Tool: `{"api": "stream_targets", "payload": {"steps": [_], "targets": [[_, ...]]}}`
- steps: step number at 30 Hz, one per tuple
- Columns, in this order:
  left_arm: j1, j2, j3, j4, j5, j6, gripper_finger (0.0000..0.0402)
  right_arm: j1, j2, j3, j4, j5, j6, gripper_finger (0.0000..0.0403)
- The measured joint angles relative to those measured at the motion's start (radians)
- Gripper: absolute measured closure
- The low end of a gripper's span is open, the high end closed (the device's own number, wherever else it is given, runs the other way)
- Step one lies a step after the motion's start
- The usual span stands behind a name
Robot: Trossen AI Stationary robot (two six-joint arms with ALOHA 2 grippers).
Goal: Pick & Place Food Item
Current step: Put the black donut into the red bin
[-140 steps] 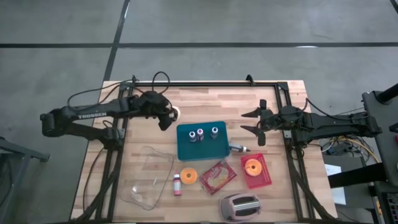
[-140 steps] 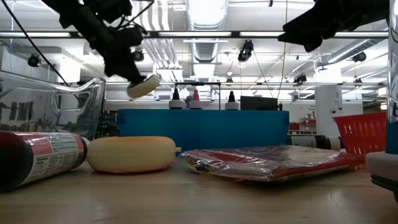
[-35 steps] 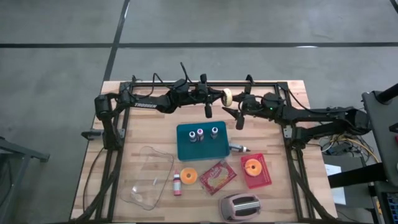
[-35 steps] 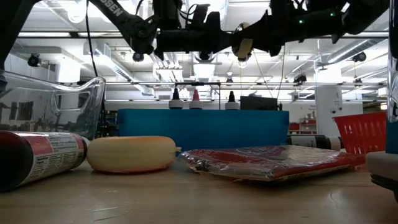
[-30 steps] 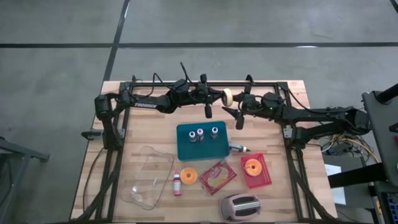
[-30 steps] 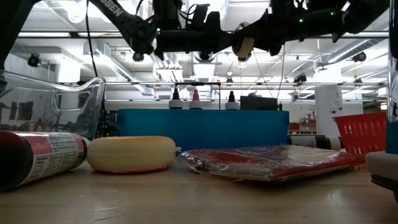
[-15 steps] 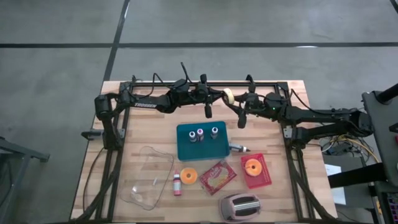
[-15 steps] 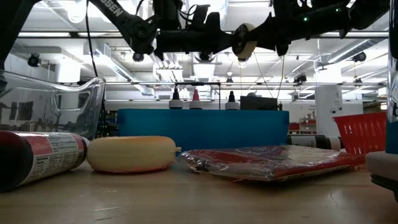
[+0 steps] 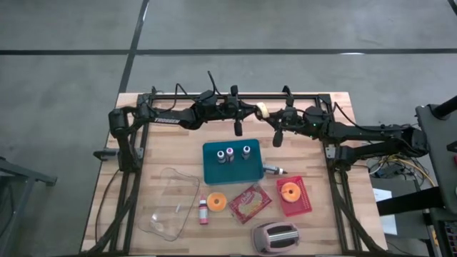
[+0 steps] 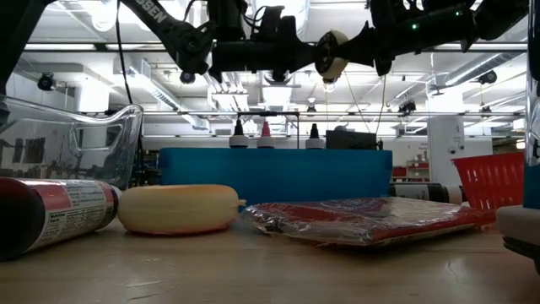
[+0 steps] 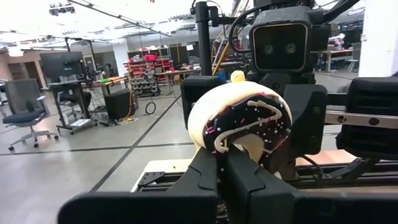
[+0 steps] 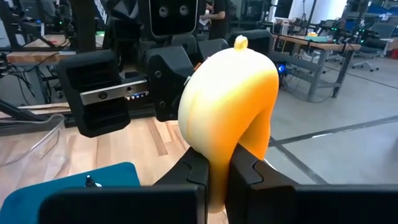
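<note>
My right gripper (image 12: 215, 167) and my left gripper (image 11: 222, 163) are both clamped on the doughnut (image 9: 263, 110), meeting nose to nose high over the table's (image 9: 171, 157) far edge, above the teal box (image 9: 231, 161) with its bottles.

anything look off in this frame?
Only one thing: the donut is pinched by both grippers at once, left gripper and right gripper, jaws shut on it in mid-air above the table's far edge.
</note>
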Motion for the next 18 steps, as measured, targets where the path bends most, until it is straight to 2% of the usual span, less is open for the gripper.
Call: {"api": "stream_targets", "payload": {"steps": [12,18], "targets": [[0.001,-0.042,-0.001,-0.108,0.087,0.018,0.0326,0.001,-0.002,0.000,-0.022,0.000,0.000,0.0393],[0.001,-0.141,-0.001,-0.279,0.120,0.077,0.0289,0.001,-0.025,0.000,-0.033,0.000,0.000,0.0394]]}}
